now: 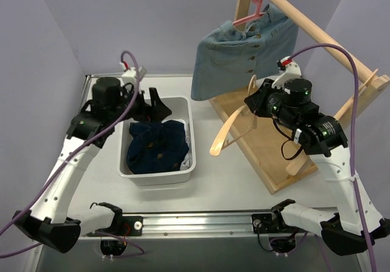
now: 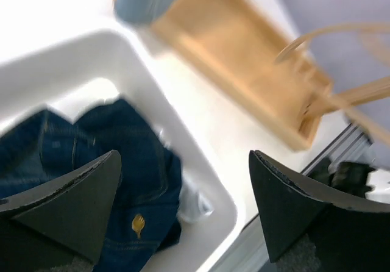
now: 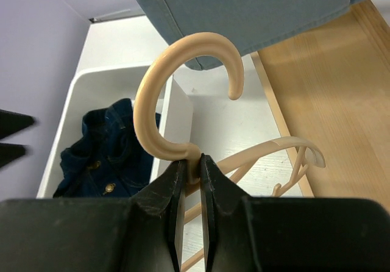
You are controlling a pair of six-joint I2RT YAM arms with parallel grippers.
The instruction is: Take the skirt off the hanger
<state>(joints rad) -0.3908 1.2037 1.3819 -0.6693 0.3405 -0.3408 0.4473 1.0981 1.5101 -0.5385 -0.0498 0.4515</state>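
Tabletop [image 1: 234,183] bin [image 1: 159,175] holds dark denim [image 1: 157,147]; left gripper [image 2: 184,156] gapes above it; right gripper [image 3: 192,162] pinches beige hanger [image 3: 195,43].

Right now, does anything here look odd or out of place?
The right end effector pinches a bare beige hanger, tilted and off the rail, while the denim skirt hangs on a pink hanger.

No legible txt or nos., only a gold emblem [image 2: 139,224] on dark denim garment [image 2: 73,156] — no wording
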